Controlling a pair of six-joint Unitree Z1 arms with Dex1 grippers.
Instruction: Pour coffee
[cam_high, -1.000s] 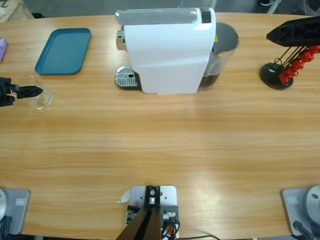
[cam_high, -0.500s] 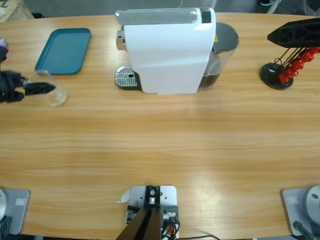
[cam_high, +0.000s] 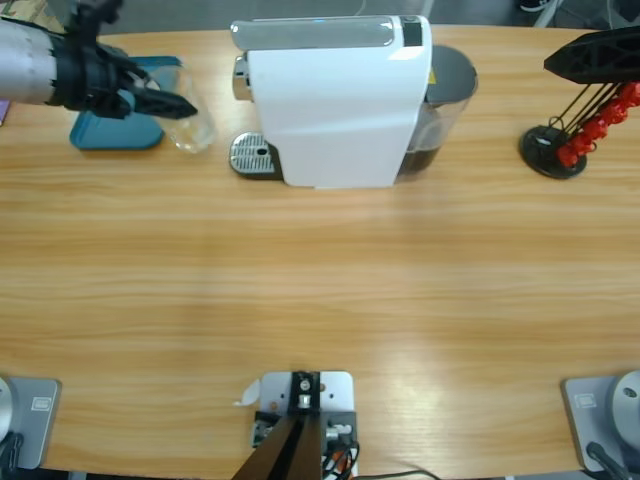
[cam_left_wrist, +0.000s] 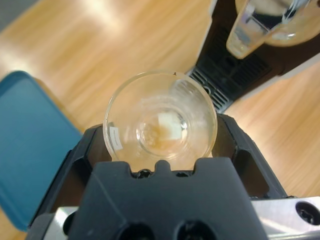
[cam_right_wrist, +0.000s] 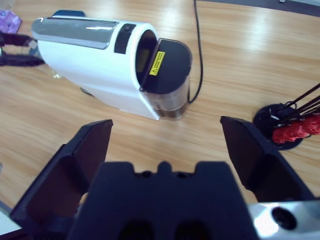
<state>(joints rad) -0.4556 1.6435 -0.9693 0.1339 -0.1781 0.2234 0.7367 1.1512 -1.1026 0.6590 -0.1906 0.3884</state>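
Since a second ago the left gripper has carried the glass from the worktop's left edge toward the coffee machine, jaws clamped around it. No coffee is visible yet. Misjudging the drip tray could knock the glass loose. The right gripper hangs spread, empty.

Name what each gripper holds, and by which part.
The left gripper holds an empty clear glass by its sides. The right gripper holds nothing.
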